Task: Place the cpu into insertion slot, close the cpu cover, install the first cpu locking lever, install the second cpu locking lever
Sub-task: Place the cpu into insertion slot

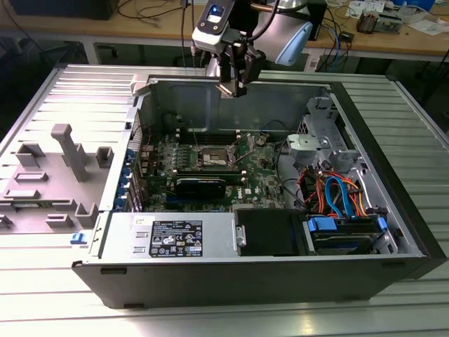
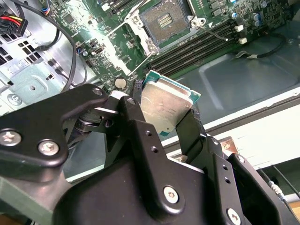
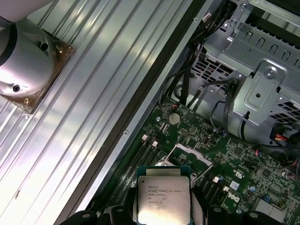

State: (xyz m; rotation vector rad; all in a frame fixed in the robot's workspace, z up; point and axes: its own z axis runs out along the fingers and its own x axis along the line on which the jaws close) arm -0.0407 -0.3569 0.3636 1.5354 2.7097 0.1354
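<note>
One downward-pointing gripper (image 1: 235, 88) high above the computer case (image 1: 210, 288), clenched around the cpu (image 2: 166, 101), insertion slot (image 2: 164, 21) uncovered.

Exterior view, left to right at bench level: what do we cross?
Grey fixture tray → insertion slot on the motherboard → blue and orange cables. Gripper with the cpu in its fingers hangs above mid-case: left out.

black jaws, silver screws (image 2: 171, 194) (grey arm (image 1: 284, 35))
</note>
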